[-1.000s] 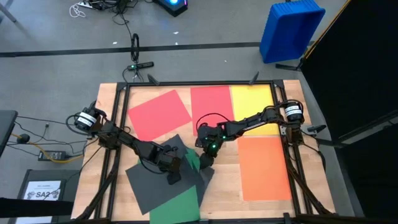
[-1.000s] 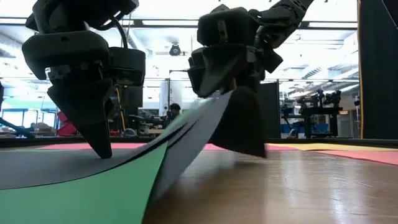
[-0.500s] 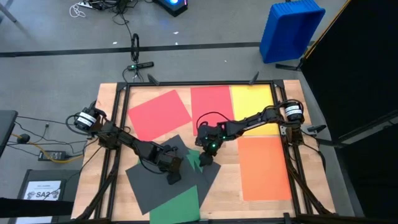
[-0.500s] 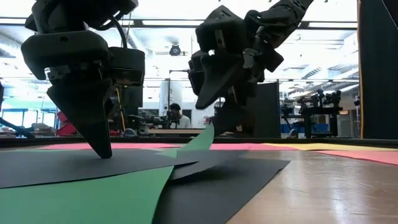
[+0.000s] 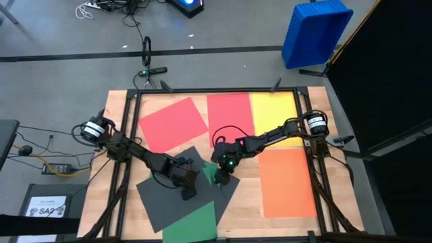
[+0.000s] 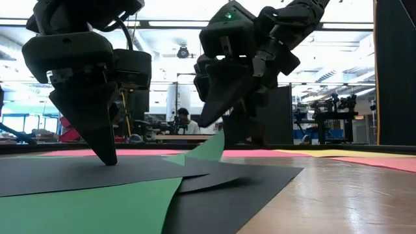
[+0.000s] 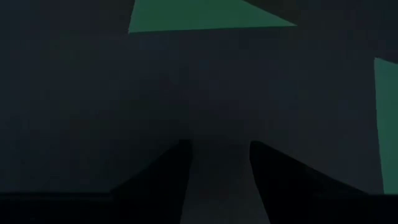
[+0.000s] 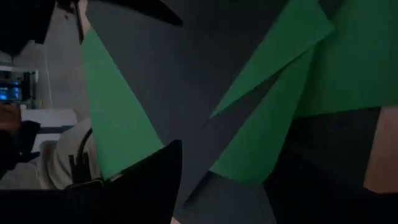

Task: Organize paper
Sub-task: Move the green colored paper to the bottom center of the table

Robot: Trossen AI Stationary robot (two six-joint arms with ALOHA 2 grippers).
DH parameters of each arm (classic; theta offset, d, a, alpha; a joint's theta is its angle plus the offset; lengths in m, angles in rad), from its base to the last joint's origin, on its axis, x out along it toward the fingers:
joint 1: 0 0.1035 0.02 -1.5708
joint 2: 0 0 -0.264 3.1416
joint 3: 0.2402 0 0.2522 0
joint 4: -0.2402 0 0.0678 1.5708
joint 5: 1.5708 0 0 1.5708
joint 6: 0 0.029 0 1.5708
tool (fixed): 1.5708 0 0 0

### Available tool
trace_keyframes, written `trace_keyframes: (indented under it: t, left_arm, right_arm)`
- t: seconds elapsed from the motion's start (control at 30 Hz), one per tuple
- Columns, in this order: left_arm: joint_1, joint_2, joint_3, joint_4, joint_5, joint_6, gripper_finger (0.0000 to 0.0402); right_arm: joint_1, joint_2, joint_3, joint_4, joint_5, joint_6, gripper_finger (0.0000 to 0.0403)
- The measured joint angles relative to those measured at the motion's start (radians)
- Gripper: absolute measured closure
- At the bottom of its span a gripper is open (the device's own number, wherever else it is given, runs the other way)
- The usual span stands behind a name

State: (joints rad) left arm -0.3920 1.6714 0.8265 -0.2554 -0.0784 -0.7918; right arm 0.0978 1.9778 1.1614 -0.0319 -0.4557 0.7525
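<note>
1. Between the two grippers, near the middle of the desk (image 5: 239, 202), lies the tangle that matters: a green sheet (image 5: 192, 225) sandwiched among dark grey sheets (image 5: 162, 199), one green corner (image 6: 211, 146) curling up off the pile right below the right gripper (image 5: 221, 177)
2. That raised corner lies just under and slightly ahead of the right fingers (image 8: 140, 186), its crease running slantwise across the gap between them; the right arm is plainly the nearer one to it
3. Right fingers: parted a moderate way, hanging over the green flap; whether they touch it I cannot tell, and they do not look clamped on anything
4. Left gripper (image 5: 187, 191) stands on the dark grey pile just beside, tips pressed down onto the top sheet (image 7: 217, 93) (pinning, by the look of it); its fingers (image 7: 155, 177) are partly open, with only the paper's flat surface between them, nothing grasped
5. Other sheets lie flat and apart toward the far edge and right side: two red (image 5: 173, 123), one yellow (image 5: 275, 111), one orange (image 5: 287, 181)
</note>
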Motion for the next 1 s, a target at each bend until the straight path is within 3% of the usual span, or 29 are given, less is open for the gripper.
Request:
trace_keyframes:
  t: [0.57, 1.0]
  left_arm:
    - [0.0, 0.0, 0.0, 0.016, 0.002, 0.001, 0.0245]
    - [0.0, -0.037, -0.002, -0.047, 0.012, 0.032, 0.0245]
  right_arm:
    - [0.004, 0.077, 0.001, 0.126, -0.04, 0.044, 0.0248]
    - [-0.008, 0.077, 0.001, 0.132, -0.06, 0.029, 0.0373]
